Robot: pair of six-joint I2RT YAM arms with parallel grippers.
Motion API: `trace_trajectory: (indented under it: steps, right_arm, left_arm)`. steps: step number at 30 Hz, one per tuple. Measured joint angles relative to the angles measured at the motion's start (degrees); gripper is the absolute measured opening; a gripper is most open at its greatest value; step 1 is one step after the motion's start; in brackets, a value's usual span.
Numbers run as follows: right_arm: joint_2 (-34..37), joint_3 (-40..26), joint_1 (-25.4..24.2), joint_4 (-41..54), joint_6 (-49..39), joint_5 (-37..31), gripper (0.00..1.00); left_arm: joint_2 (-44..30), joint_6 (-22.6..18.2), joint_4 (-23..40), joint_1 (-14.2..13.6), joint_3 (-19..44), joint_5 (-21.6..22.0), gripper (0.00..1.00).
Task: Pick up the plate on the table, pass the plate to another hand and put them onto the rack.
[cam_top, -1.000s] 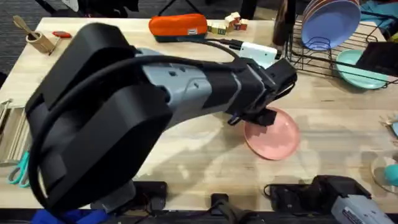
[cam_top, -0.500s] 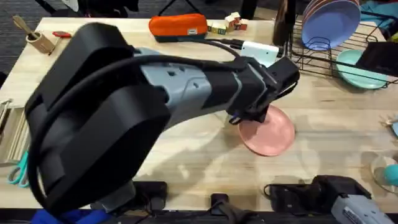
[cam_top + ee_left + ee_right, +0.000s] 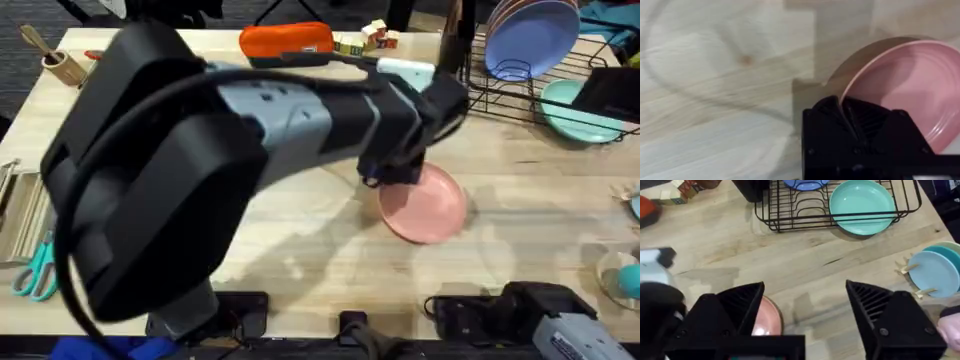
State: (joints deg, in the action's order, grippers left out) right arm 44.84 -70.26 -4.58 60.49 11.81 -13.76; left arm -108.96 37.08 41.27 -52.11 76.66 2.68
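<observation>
Left end effector (image 3: 852,117) clamped on the pink plate's (image 3: 425,205) rim, lifting it off the bench (image 3: 300,250); next, handover to the wide-open right end effector (image 3: 805,305).

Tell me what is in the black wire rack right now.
The rack holds a blue-lavender plate standing in its slots and a teal plate lying flat in it. The pink plate is not there; the left hand grips its rim over the table.

Dark grey carpeted floor (image 3: 25,25) lies beyond the tabletop's far edge, under soft, even light.
</observation>
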Motion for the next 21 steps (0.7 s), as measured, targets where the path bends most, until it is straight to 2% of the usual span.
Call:
trace_trajectory:
  steps: [4,8,14,21]
  right_arm:
    - [0.0,0.0,0.0,0.0,0.0,0.0,0.994]
    - [0.0,0.0,0.0,0.0,0.0,0.0,0.994]
    - [0.0,0.0,0.0,0.0,0.0,0.0,0.994]
    - [0.0,0.0,0.0,0.0,0.0,0.0,0.994]
  left_arm:
    - [-1.0,-1.1,3.2,4.0,3.1,0.1,0.041]
    - [-1.3,-4.0,6.4,7.8,6.9,0.3,0.041]
    - [-1.3,-8.0,10.1,11.6,12.9,1.2,0.041]
    - [-1.3,-9.8,14.1,15.6,20.3,1.7,0.041]
